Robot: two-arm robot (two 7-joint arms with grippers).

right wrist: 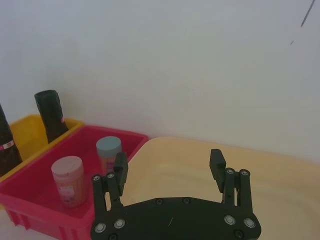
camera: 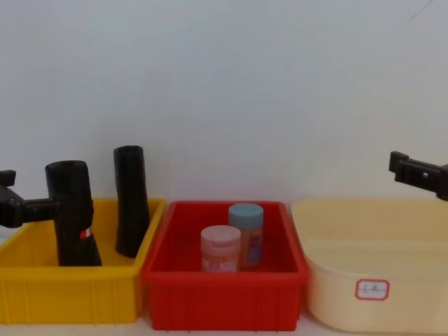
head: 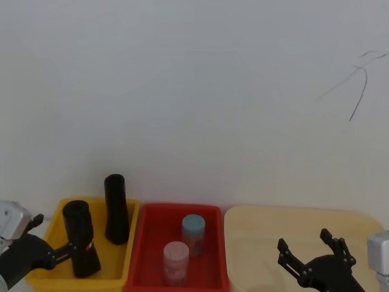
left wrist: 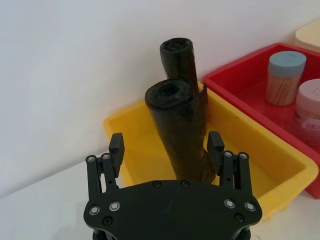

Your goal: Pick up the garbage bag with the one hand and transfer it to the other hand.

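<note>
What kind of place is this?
Likely a robot test bench: a yellow bin, red bin and cream tub lined up against a bare white wall, with the left gripper and right gripper at either end.

Bag (left wrist: 182, 130): crinkled black plastic film, faint sheen. Yellow bin (left wrist: 295, 172) and red bin (left wrist: 240, 60): smooth, glossy plastic. Left gripper (left wrist: 166, 141): matt black, with bright metal screws (left wrist: 114, 205).

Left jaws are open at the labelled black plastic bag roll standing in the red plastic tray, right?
No. The labelled black plastic bag roll stands in the yellow plastic tray, not the red plastic tray, as the chest view shows. The left gripper does have its jaws open at it.
</note>
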